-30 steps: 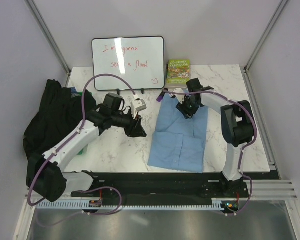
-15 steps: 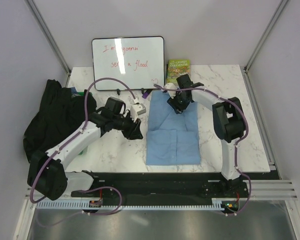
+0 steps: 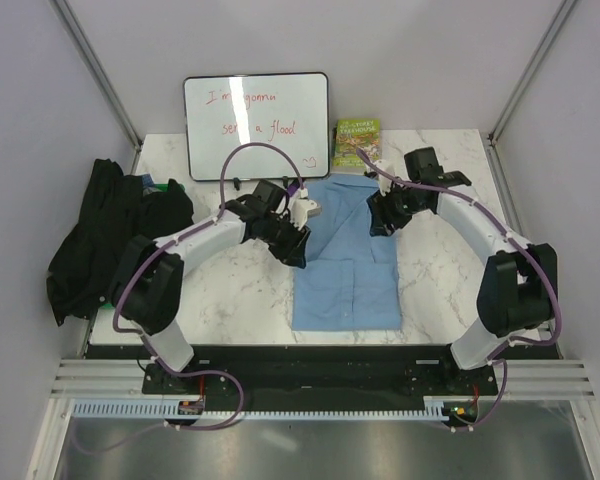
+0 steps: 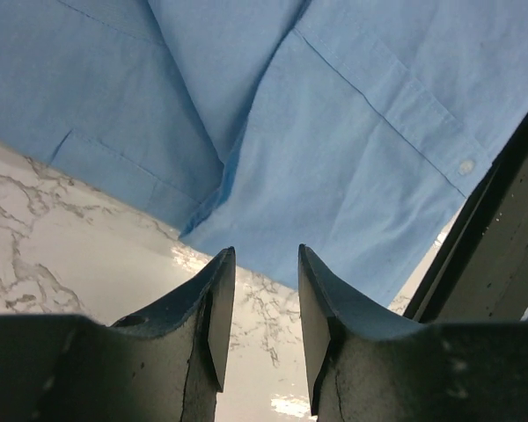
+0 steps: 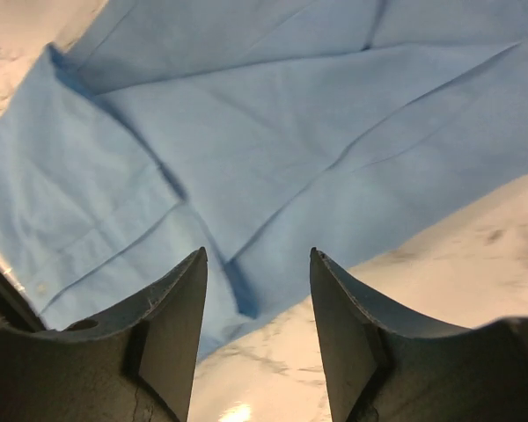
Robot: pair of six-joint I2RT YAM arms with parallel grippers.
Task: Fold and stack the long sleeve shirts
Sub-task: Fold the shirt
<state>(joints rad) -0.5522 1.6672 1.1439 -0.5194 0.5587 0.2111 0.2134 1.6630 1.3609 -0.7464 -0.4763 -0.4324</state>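
The black shirt point(image 3: 110, 235) lies in a loose heap at the table's point(image 3: 240, 290) left edge, partly hanging over it and well apart from both grippers. Toward the middle, the left gripper point(image 3: 294, 247) sits at the left edge of the blue shirt point(image 3: 345, 290). In its wrist view the left gripper point(image 4: 262, 255) has its two fingers point(image 4: 213, 303) parted, with only bare marble in the gap. The blue shirt point(image 4: 334, 114) begins just ahead of the tips, its folded edge and a button placket running across the view, and nothing is pinched. The blue shirt lies flat at the table's centre as a rough rectangle, its long side running from near to far, with its far end close to the whiteboard point(image 3: 257, 125) and the book point(image 3: 357, 143). The right gripper point(image 3: 380, 220) is over the shirt's upper right part. In its wrist view the right gripper point(image 5: 257, 255) also has its jaws spread and holds nothing. The blue shirt point(image 5: 246, 132) fills most of that view beyond and between the fingers point(image 5: 172, 325), creased into overlapping layers, with marble showing at lower right. Neither gripper's tips touch the cloth.
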